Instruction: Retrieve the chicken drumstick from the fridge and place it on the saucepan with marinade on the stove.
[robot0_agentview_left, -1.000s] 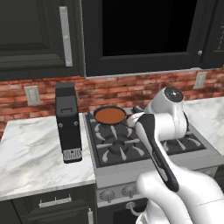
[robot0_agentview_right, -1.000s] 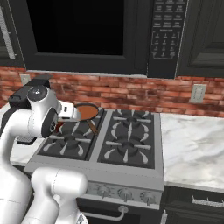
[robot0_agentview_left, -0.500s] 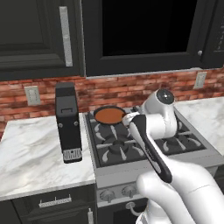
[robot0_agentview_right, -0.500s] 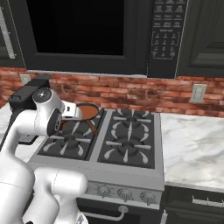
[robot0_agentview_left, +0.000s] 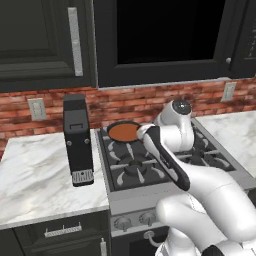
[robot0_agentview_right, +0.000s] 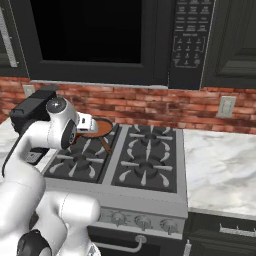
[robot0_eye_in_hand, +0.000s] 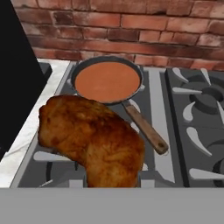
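Our white arm (robot0_agentview_left: 170, 150) reaches over the steel stove (robot0_agentview_left: 150, 165), and the hand view looks down on the chicken drumstick (robot0_eye_in_hand: 94, 140), a browned, crusty piece looming large at the near edge of that picture. We carry it low in front of the camera, above the black grates on the stove's left side; our fingers are closed on it, though the meat itself hides their tips from us. Beyond the drumstick, on the rear left burner, sits the saucepan with marinade (robot0_eye_in_hand: 107, 81), a shallow dark pan filled with smooth orange-brown sauce, its long brown handle (robot0_eye_in_hand: 146, 131) pointing toward us and to the right across the grate. The drumstick is near the pan but apart from it, short of the rim. From the left base view we see the same pan (robot0_agentview_left: 123, 131) just behind our wrist, and a tall black appliance (robot0_agentview_left: 78, 140) standing on the marble bench (robot0_agentview_left: 35, 180) beside the stove. A red brick wall (robot0_agentview_right: 150, 105) runs behind, under dark cabinets and a black microwave (robot0_agentview_right: 195, 40).
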